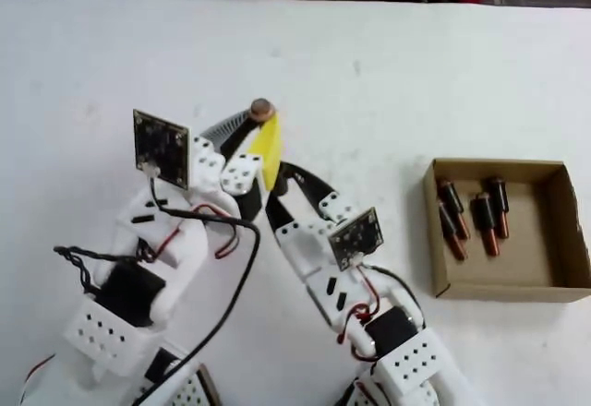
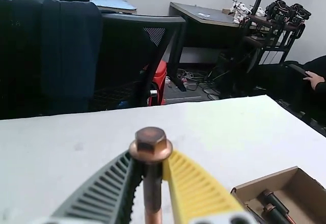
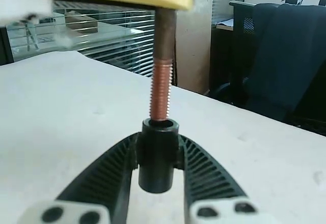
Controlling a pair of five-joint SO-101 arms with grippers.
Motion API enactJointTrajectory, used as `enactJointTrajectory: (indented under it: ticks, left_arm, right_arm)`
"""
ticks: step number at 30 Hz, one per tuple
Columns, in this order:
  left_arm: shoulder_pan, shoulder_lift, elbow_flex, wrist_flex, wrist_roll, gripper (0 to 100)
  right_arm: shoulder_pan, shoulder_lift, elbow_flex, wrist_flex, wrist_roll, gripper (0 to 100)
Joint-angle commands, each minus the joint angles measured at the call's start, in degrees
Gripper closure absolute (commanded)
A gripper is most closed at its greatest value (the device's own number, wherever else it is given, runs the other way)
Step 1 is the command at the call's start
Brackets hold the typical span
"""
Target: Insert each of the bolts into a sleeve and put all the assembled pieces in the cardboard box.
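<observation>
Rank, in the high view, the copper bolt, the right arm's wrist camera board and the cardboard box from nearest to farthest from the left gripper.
1. The copper bolt: clamped in the left gripper itself.
2. The right arm's wrist camera board: lower in the picture, toward the arms' bases.
3. The cardboard box: farthest, out on the right arm's side of the table.

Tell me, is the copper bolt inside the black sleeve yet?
Barely in: the bolt has its tip at the mouth of the sleeve, with most of its thread exposed above.
</observation>
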State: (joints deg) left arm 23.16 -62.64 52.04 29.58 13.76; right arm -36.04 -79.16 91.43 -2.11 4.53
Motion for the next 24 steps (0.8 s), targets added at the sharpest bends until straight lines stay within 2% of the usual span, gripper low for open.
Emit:
enactJointTrajectory:
  ticks: [1, 20, 24]
  left_arm:
    - [-0.3, -1.3, 0.0, 0.0, 0.9, 98]
    - [1.1, -1.3, 2.4, 0.1, 0.4, 98]
    - [1.1, -1.3, 2.0, 2.5, 0.3, 98]
  right_arm:
    - [-0.2, -0.2, -0.9, -1.5, -0.1, 98.2]
    - [-0.1, -0.2, -0.9, -1.5, -0.1, 98.2]
    - [-0.1, -0.2, -0.9, -1.5, -0.1, 98.2]
